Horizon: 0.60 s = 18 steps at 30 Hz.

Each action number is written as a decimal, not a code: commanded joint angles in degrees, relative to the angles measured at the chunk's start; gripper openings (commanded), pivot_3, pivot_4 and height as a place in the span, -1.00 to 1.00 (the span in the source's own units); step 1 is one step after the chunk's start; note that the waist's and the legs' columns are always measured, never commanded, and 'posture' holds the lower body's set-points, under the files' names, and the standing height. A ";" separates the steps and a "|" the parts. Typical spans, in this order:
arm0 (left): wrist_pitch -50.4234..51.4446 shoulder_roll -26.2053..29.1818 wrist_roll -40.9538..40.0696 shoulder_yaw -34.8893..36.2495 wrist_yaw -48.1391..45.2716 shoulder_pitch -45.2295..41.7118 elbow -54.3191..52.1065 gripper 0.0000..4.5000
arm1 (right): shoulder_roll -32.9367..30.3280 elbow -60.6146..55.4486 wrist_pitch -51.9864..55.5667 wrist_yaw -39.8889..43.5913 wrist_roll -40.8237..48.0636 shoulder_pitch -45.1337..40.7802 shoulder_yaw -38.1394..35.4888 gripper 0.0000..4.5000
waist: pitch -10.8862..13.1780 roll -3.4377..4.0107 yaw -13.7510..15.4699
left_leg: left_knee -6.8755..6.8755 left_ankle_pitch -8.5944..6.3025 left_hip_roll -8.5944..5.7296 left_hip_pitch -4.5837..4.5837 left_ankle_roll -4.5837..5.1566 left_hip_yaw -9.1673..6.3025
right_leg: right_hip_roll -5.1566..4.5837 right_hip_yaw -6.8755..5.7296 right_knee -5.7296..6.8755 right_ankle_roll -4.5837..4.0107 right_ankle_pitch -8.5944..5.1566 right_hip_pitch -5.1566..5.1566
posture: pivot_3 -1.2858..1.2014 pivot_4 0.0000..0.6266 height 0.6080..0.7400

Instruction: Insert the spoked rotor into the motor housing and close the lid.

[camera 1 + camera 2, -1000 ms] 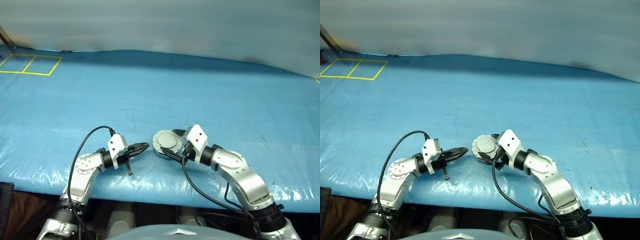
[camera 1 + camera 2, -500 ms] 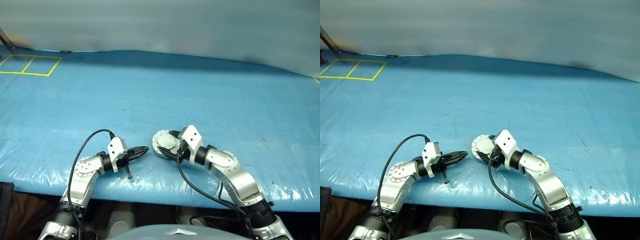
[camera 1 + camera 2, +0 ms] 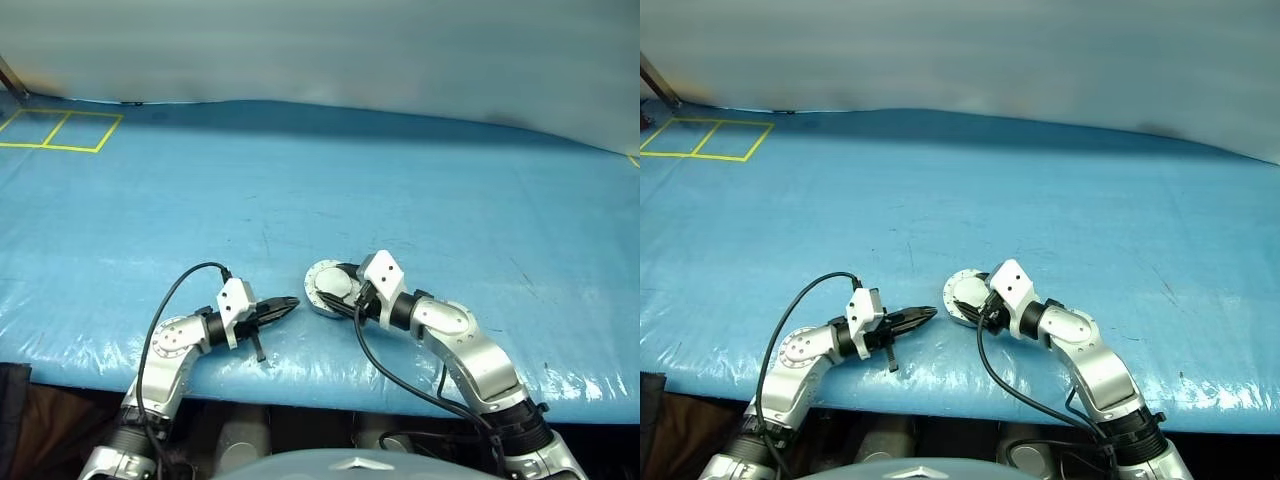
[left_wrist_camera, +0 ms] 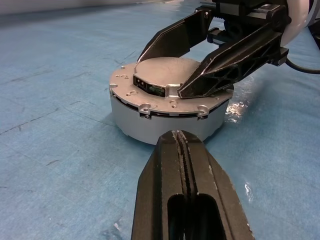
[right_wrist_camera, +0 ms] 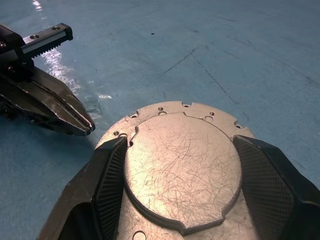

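silver lid; blue table cover

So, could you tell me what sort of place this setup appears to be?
Most likely a robotics test bench, though that is a guess: a table under a blue plastic sheet, yellow taped squares marked at its far corner, and one closed motor housing as the workpiece.

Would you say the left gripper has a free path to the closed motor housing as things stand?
Probably yes: the left gripper, fingers shut, points at the motor housing across bare blue table. The right gripper straddles the lid, though, leaving mainly the near side wall free.
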 commanded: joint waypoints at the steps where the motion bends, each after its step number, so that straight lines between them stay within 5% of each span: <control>1: 0.38 -0.08 -0.80 -0.11 -0.21 0.29 -2.47 -1.00 | -0.14 -1.39 -0.34 0.20 -0.09 -0.69 -0.59 0.35 | 0.00 0.00 0.00 | 0.00 0.00 0.00 0.00 0.00 0.00 | 0.00 0.00 0.00 0.00 0.00 0.00 | 0.03 -0.52 1.00; 18: 0.75 -0.77 -0.70 -0.34 0.24 0.35 -2.48 -1.00 | -1.25 1.13 2.43 -0.15 -3.59 -3.02 0.85 0.35 | 0.00 0.00 0.00 | 0.01 0.00 0.00 0.01 -0.01 0.00 | 0.00 0.00 0.00 0.00 0.00 -0.02 | 0.03 -0.52 1.00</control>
